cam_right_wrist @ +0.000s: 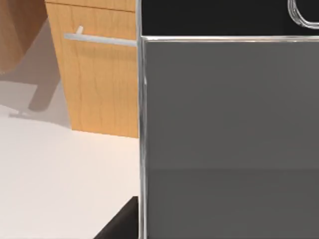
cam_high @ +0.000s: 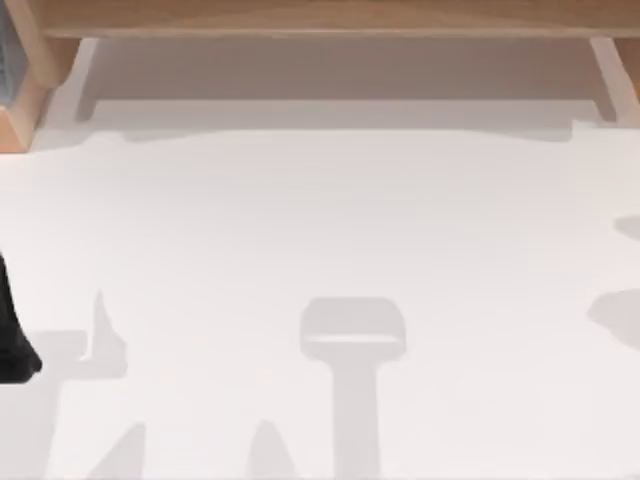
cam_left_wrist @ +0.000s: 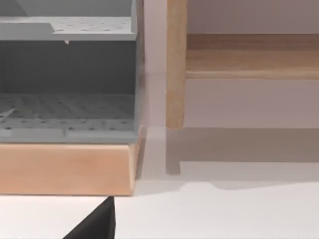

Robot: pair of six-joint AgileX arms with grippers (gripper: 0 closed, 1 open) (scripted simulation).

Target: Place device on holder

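At the desk's (cam_high: 320,220) left edge sits the dark left arm (cam_high: 14,330), parked; its hand's state I cannot tell. Its wrist view faces 1 grey perforated rack (cam_left_wrist: 67,107) on a wooden base. Rightward, 1 device (cam_right_wrist: 229,114) looms close before the right wrist camera, beside 1 wooden cabinet (cam_right_wrist: 99,74); whether the right hand grasps it I cannot tell. A slack hold would likely drop it, and a skewed approach could tip it.

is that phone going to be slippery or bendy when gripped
Probably stiff: the phone shows as a flat slab with straight silver edges. Likely slippery, since the grey screen and metal rim look smooth and glossy. Being slim, it may tip if stood on edge.
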